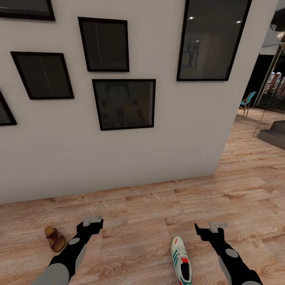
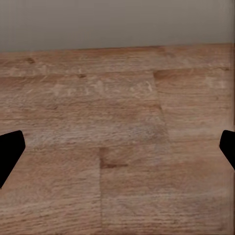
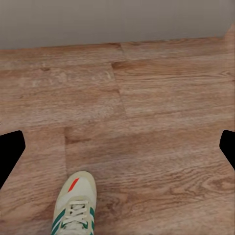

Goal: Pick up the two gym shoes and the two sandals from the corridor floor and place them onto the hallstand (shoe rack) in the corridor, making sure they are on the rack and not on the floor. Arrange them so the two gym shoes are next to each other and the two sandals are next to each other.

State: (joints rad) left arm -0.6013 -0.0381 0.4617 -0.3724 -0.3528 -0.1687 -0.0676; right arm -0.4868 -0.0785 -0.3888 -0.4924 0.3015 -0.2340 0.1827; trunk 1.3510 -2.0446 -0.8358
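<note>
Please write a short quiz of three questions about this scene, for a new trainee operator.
1. True or false: the gym shoe lies on the corridor floor, between the two arms in the head view.
2. Which shoe lies nearer the left hand? A) the brown sandal B) the gym shoe C) a black boot
3. Fill in: in the right wrist view, the right hand has its fingers spread wide, so it is ____.

Key:
1. True. The shoe rests on the planks, toe toward the wall.
2. A. The sandal lies just outside the left arm.
3. Open, holding nothing.
</note>
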